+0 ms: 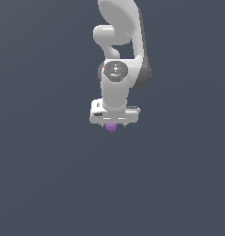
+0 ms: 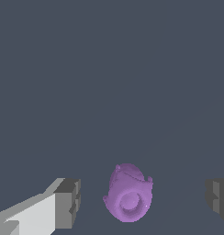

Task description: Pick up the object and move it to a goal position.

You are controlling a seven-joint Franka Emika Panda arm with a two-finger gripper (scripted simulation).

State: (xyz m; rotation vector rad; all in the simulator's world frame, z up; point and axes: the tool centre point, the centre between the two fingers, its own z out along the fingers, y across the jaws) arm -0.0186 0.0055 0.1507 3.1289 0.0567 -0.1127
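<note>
The object is a tiny purple lumpy blob (image 2: 128, 193) lying on the grey surface. In the wrist view it sits between my two fingers (image 2: 68, 203), with clear gaps on both sides. My gripper (image 2: 143, 202) is open and touches nothing. In the exterior view the white arm hangs straight down over the blob (image 1: 111, 127), and only its purple tip shows below the gripper (image 1: 115, 123). The fingertips are mostly hidden by the hand in that view.
A flat, plain dark grey surface (image 1: 50, 184) fills both views. No other objects, containers or edges show. No goal marker is visible.
</note>
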